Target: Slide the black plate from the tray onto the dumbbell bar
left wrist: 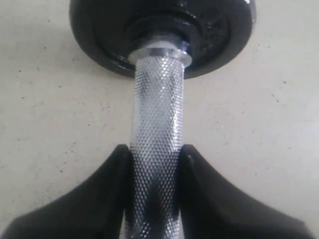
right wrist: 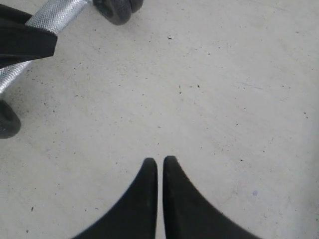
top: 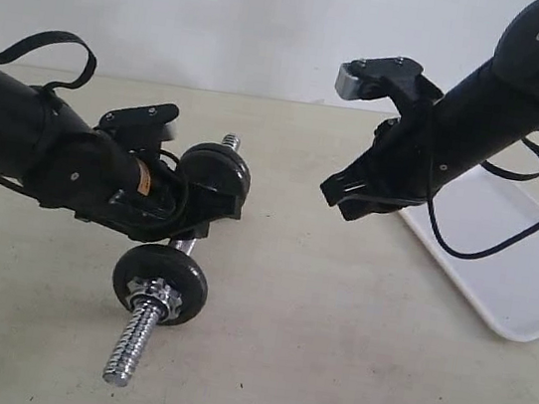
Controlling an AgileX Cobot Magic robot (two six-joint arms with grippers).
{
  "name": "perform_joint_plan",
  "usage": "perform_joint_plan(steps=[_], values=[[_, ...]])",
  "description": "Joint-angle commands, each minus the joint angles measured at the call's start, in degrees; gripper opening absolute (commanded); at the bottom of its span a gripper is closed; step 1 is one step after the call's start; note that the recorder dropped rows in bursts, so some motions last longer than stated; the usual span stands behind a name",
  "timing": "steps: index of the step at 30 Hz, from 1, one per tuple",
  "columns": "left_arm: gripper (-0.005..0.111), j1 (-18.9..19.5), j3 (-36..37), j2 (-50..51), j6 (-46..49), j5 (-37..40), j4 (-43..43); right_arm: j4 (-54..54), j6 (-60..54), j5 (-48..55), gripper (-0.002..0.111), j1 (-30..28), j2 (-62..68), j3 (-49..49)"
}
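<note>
On bench (top: pixel 326 371): left jaws grasping dumbbell bar (left wrist: pixel 157 124); right jaws clenched, empty; black plate (top: pixel 222 171) apparently on bar; visible tray (top: pixel 528 289) bare.

Pale, plain, softly lit.
Backed by a blank off-white wall (top: pixel 225 15) and floored by a matt beige tabletop (top: pixel 346 374), finely speckled with dark flecks, softly shadowed, meeting the wall along a straight far edge.
</note>
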Motion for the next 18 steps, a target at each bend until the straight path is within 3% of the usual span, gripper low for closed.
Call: perform_joint_plan(steps=[1,13,18], values=[[0.004,0.01,-2.82,0.22,-1.95,-18.41,-0.08,-0.91,-0.08,0.35,0.000,-0.26,-0.70,0.04],[0.004,-0.22,-8.36,1.93,-4.35,-17.78,0.31,-4.23,1.87,-1.03,0.000,-0.26,-2.84,0.04],[0.004,-1.34,-10.03,3.76,-5.56,-17.79,0.31,-10.35,7.01,-2.78,0.000,-0.26,-7.09,0.04]])
